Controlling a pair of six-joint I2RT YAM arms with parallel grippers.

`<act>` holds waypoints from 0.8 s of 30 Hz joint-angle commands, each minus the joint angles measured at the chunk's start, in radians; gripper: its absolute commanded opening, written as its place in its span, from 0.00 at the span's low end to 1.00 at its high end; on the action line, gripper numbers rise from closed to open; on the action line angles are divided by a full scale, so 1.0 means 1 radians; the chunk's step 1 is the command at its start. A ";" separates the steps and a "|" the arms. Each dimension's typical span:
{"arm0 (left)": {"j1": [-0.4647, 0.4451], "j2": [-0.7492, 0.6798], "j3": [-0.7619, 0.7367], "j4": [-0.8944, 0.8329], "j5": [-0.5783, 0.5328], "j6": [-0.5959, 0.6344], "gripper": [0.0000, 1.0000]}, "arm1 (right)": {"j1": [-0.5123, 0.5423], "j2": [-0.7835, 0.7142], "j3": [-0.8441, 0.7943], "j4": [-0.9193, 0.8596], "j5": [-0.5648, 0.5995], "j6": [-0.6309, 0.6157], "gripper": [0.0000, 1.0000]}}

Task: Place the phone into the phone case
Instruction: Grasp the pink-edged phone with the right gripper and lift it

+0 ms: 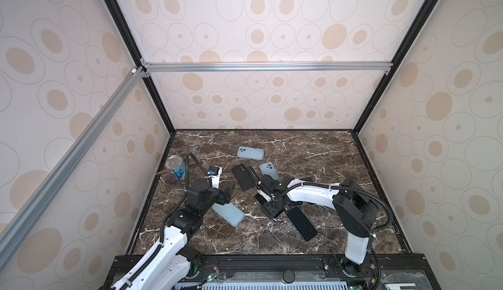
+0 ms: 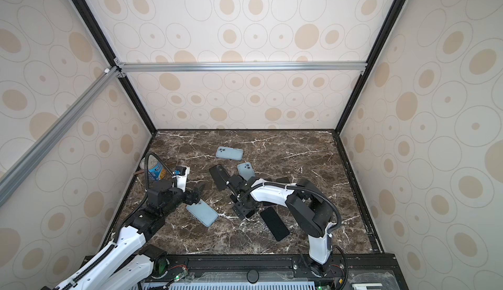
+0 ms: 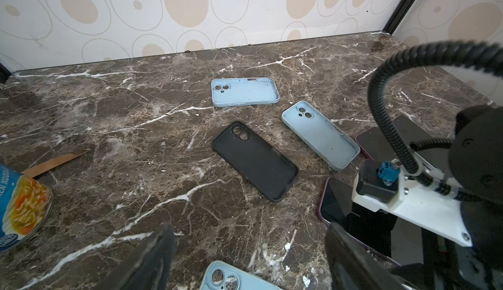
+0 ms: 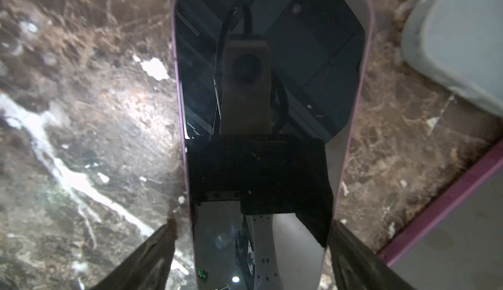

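Note:
A purple-edged phone [image 4: 269, 89] lies screen up on the marble table [image 1: 313, 152]. My right gripper [image 4: 253, 226] is open and straddles its near end, one finger on each long side. Three empty cases lie further back: a black case [image 3: 254, 160], a light blue case [image 3: 321, 134] beside it and another light blue case [image 3: 245, 92] behind. My left gripper [image 3: 250, 247] hangs open over bare table, with nothing between its fingers. Just below it lies an empty light blue case.
A black phone [image 1: 302, 223] lies screen up at the near right. A second purple-edged phone [image 4: 462, 234] lies close beside the right gripper. A soup can [image 1: 175, 168] and a wooden stick [image 3: 54, 162] sit by the left wall. Patterned walls enclose the table.

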 commanded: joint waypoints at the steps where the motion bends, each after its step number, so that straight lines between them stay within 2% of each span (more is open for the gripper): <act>1: -0.005 0.001 0.009 0.001 -0.019 0.005 0.87 | -0.002 0.026 0.009 -0.027 -0.014 0.005 0.87; 6: -0.005 0.005 0.009 0.001 -0.025 0.004 0.87 | -0.011 0.040 0.009 -0.037 -0.029 0.005 0.78; 13: -0.005 0.007 0.012 0.000 -0.027 0.005 0.87 | -0.013 0.041 0.020 -0.061 0.009 -0.014 0.63; 24: -0.005 -0.017 0.013 -0.004 -0.040 0.000 0.87 | -0.012 -0.106 -0.066 0.052 0.015 -0.055 0.50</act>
